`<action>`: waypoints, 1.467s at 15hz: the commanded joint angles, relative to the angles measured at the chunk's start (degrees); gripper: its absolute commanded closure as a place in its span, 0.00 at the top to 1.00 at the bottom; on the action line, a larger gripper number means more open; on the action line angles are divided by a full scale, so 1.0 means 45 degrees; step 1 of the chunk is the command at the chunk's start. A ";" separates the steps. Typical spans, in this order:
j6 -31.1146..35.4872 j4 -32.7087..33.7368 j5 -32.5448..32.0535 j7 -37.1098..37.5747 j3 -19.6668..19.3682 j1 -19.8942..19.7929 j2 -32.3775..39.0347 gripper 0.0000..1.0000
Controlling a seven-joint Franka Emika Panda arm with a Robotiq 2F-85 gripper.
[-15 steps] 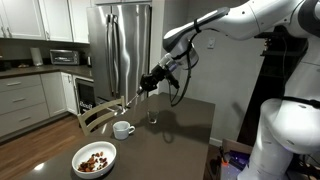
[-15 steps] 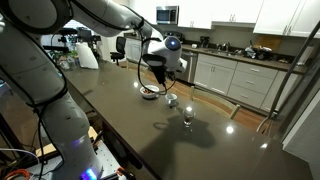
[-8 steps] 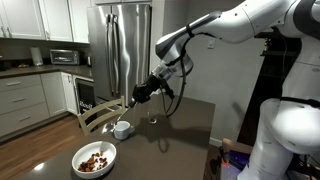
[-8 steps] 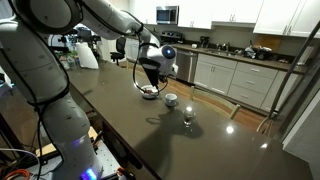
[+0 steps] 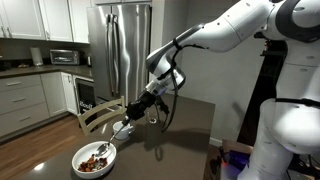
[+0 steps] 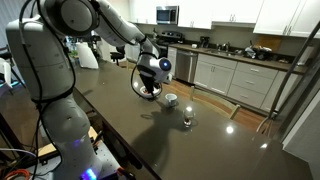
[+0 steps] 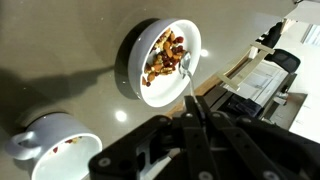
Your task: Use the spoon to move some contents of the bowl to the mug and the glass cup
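Kitchen cabinets, a steel fridge [image 5: 122, 45] and a microwave [image 5: 63, 57] fill the background behind a dark, glossy table [image 5: 188, 125], with a pale wooden chair [image 5: 92, 116] at its edge. The wide white bowl [image 5: 92, 170] sits near the table's front corner in an exterior view, holding the contents [image 5: 95, 156], a heap of brown and reddish chunks. The white arm [image 5: 215, 30] reaches down across the table, and its gripper [image 5: 132, 110] hangs tilted low over the surface, pointing down toward the bowl. In the wrist view the gripper [image 7: 197, 128] comes in from the bottom, its fingers pressed together on the thin handle of the spoon [image 7: 189, 78], which runs straight out toward the bowl [image 7: 148, 95]. The spoon's pale scoop lies over the inside of the bowl close to its rim, right at the edge of the contents [image 7: 164, 56]; whether it touches the pieces or carries any I cannot tell. The mug [image 7: 55, 152] stands upright just beside the bowl, with a few small brown bits showing inside. In an exterior view the glass cup [image 6: 187, 118] stands upright on the far side of the mug [image 6: 171, 99] from the bowl, near it but apart, and the bowl itself is mostly hidden behind the gripper [image 6: 149, 88].
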 commanded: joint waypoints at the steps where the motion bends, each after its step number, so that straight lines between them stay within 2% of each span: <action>1: 0.0334 0.0505 0.1173 -0.1561 0.0269 -0.0021 0.1038 0.03; 8: 0.0313 0.1071 0.2144 -0.2761 0.0375 -0.0021 0.2328 0.03; 14: 0.0573 0.1220 0.1607 -0.2522 0.0283 0.0037 0.2670 0.03; 15: 0.0756 0.1176 0.1442 -0.2435 0.0254 0.0056 0.2630 0.30; 17: 0.1158 0.1102 0.1059 -0.2299 0.0209 0.0056 0.2533 0.37; 22: 0.2581 0.0793 -0.0952 -0.1558 0.0025 0.0046 0.2048 0.69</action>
